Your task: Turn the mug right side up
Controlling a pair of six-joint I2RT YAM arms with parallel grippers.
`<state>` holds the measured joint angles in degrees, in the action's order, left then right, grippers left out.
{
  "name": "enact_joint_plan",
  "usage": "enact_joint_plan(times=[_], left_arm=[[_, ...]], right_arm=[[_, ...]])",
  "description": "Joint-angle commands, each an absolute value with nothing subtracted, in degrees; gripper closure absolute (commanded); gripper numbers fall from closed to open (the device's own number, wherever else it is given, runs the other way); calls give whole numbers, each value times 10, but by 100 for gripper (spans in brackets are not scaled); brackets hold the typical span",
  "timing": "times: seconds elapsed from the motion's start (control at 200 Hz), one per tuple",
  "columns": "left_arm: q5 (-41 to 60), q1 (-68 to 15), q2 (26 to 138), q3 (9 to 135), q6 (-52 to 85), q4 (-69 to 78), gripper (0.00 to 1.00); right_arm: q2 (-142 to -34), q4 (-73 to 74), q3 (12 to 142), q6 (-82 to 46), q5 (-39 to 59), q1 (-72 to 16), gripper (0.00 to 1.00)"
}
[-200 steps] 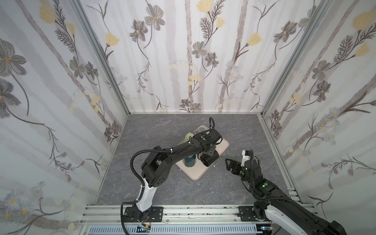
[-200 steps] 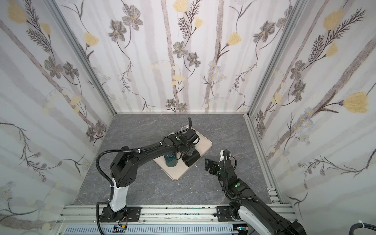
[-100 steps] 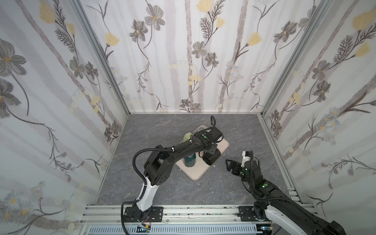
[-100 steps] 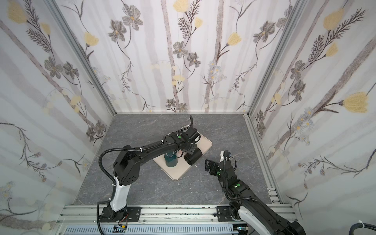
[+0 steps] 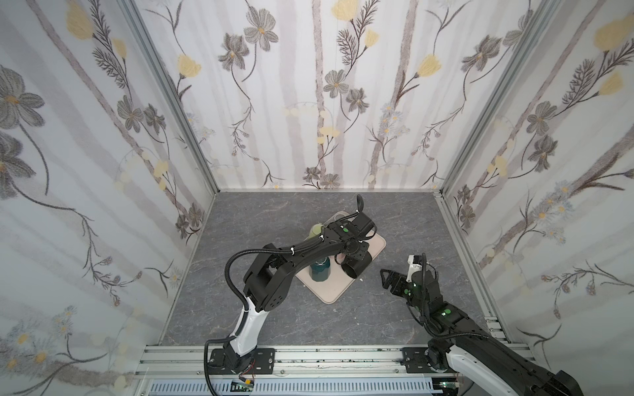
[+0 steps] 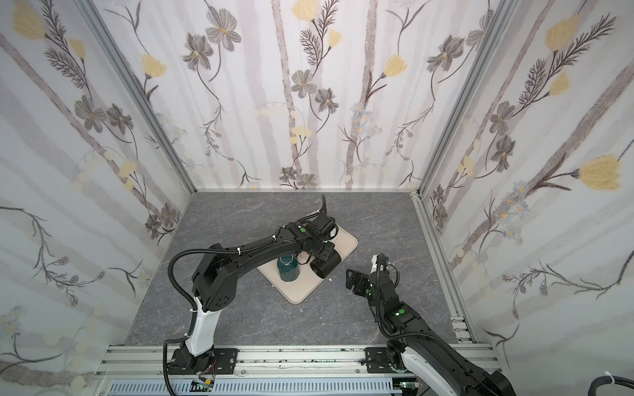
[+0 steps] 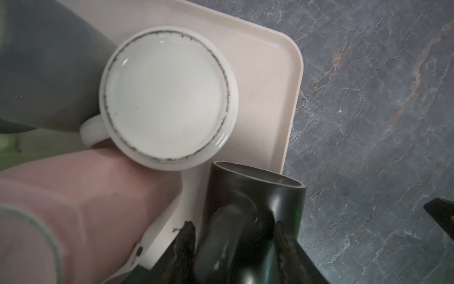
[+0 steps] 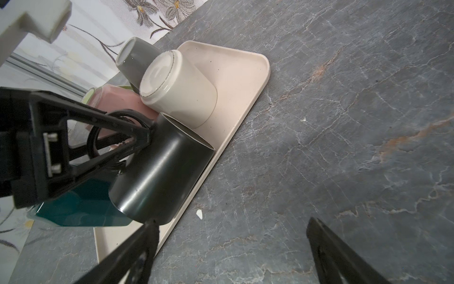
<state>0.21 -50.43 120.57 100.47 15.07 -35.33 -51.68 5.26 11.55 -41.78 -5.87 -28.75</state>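
**Hardly any shift: black mug tipped on its side at the tray's edge**

Little has moved in the top views over the last second. My left arm still reaches across the tray point(image 5: 329, 295), and the black mug point(image 5: 356, 266) sits in nearly the same spot as before. My right arm has stayed where it was.

My left gripper point(image 7: 233, 226) is clamped on the black mug's handle. The left wrist view shows the loop between my two fingers, which press against either side of it. The mug is neither upright nor upside down. It lies tilted on its side with the handle uppermost, over the tray's right edge on the side nearest my base. From these views I cannot tell whether its lower side rests on the tray rim or hangs just clear of it.

A white mug point(image 7: 167, 98) stands upside down just beside it on the tray, with its foot ring facing up. A pink mug point(image 8: 115, 100) and a grey mug point(image 8: 137, 59) crowd in behind that one. A teal mug point(image 5: 319, 272) stands on the tray, near the black mug and partly under my left forearm.

My right gripper point(image 8: 233, 258) hangs over the bare grey table point(image 8: 344, 123), just off the tray's edge. Its jaws are spread wide with nothing between them.
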Motion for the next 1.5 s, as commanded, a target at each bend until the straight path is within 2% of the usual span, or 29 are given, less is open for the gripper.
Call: enact_joint_plan(times=[0.0, 0.15, 0.375, 0.6, 0.704, 0.964, 1.024, 1.309, 1.494], left_arm=[[9, -500, 1220, 1016, 155, -361, 49], [2, -496, 1222, 1017, 159, -352, 51], [-1, -490, 1232, 1035, 156, -368, 65], [-17, -490, 1218, 1022, 156, -376, 68], [-23, -490, 1213, 1015, 155, -378, 82], [-36, -490, 1223, 1022, 152, -381, 91], [-38, -490, 1227, 1028, 150, -387, 100], [-45, -490, 1192, 1024, 149, -368, 100], [-64, -490, 1132, 960, 158, -287, 100]], right_arm=[[-515, 70, 116, -424, -56, -286, 6], [-515, 69, 115, -424, -56, -285, 6], [-519, 69, 116, -426, -58, -282, 6], [-520, 67, 114, -426, -58, -279, 6], [-520, 67, 114, -427, -58, -279, 6], [-519, 68, 112, -431, -55, -277, 6], [-517, 67, 111, -432, -53, -278, 6], [-507, 70, 110, -432, -45, -278, 6], [-508, 89, 106, -431, -22, -278, 6]])
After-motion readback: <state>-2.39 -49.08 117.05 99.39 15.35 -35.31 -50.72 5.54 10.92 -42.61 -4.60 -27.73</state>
